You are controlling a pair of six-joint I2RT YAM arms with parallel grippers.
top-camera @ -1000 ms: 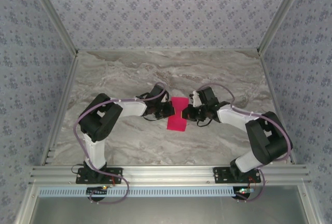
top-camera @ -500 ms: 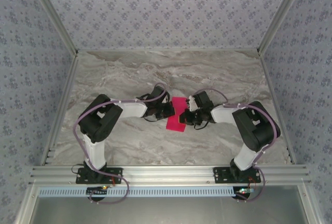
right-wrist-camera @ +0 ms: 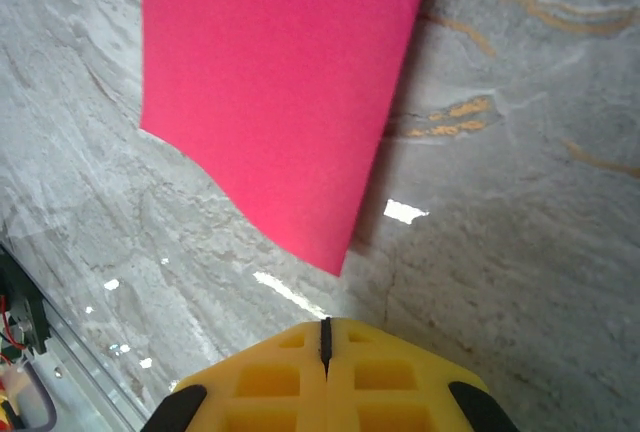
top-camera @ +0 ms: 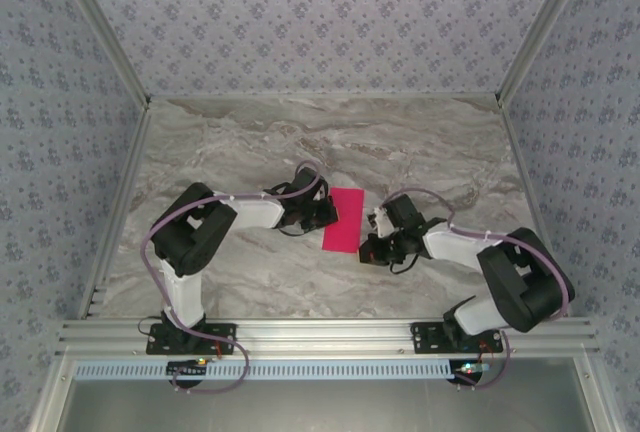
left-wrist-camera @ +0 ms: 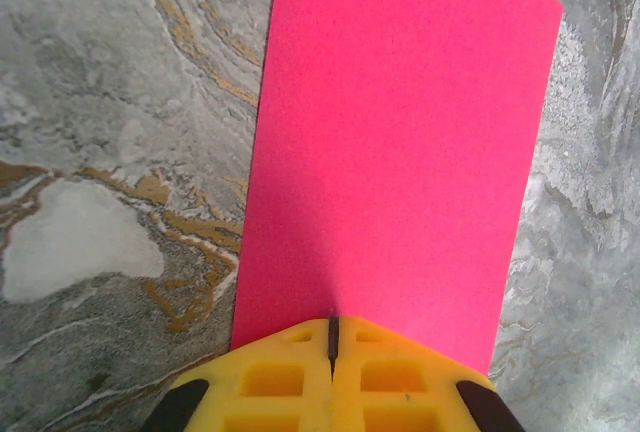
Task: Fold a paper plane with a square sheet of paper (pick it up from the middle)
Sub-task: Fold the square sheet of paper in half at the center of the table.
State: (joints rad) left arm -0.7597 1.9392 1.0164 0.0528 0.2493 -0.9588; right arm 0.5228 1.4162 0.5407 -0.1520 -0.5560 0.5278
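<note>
- One magenta-pink sheet of paper lies on the marble-patterned table, about midway between the two arms. It shows as a long, narrow rectangle, plain and unmarked.
- Seen from the left wrist, the sheet lies flat and stretches away from the camera over the grey, gold-veined surface.
- Seen from the right wrist, the sheet has one corner pointing toward the camera, and the edge beside that corner runs in a soft curve.
- Left gripper: it sits at the sheet's left long edge. In its wrist view the gripper has its yellow fingers pressed together with only a thin slit between them, and their tips lie over the sheet's near edge. Whether paper is pinched between them I cannot tell.
- Right gripper: it is near the sheet's lower right corner, on bare table. In its own view the gripper is likewise clenched with nothing in it, the sheet's corner a short way ahead of the tips and apart from them.
</note>
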